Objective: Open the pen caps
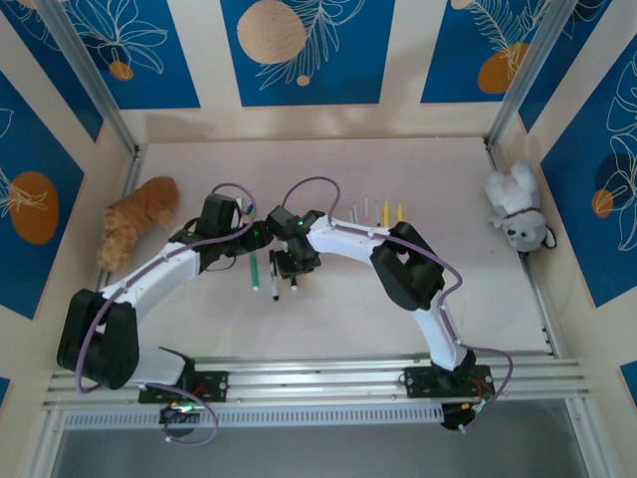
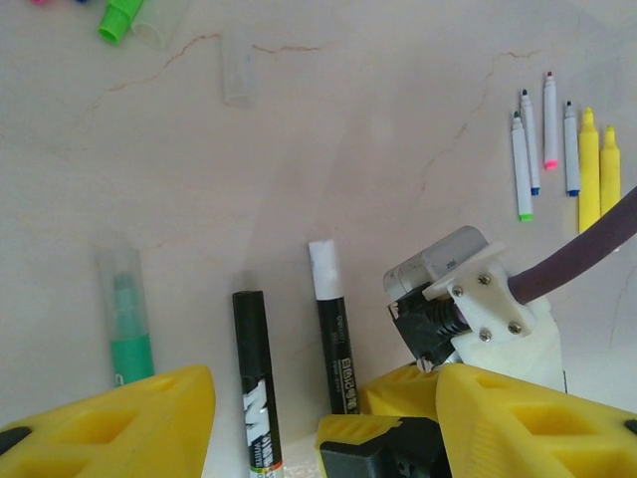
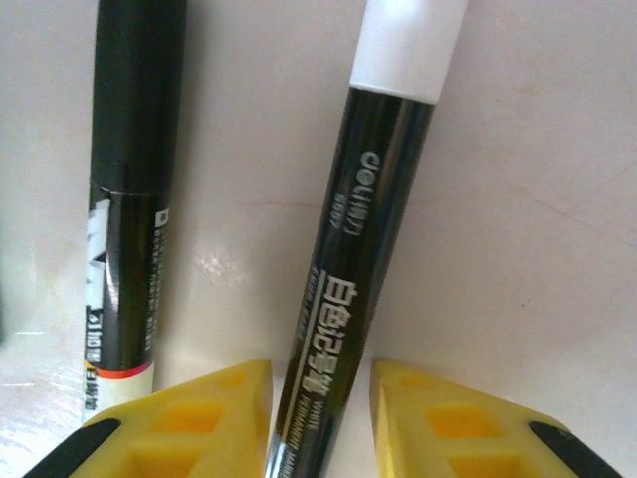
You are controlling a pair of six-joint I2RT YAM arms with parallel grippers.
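A black pen (image 3: 338, 299) with a white cap (image 3: 408, 45) lies on the table. My right gripper (image 3: 320, 398) is open and straddles its body; the left finger touches it and a thin gap shows at the right finger. Beside it lies a black marker (image 2: 254, 378) with a black cap (image 2: 249, 319), then a green marker (image 2: 129, 349) under a clear cap (image 2: 121, 274). My left gripper (image 2: 325, 398) is part open, well above the near ends of these pens, with the right gripper (image 2: 383, 413) inside its span. From above, the left gripper (image 1: 244, 249) and the right gripper (image 1: 289, 267) meet over the pens (image 1: 276, 279).
A row of slim pens (image 2: 557, 149) with green, blue, pink and yellow ends lies at the back right. A loose clear cap (image 2: 237, 75) and a green highlighter (image 2: 119, 18) lie farther back. A brown plush (image 1: 139, 219) sits left and a white plush (image 1: 518, 209) right.
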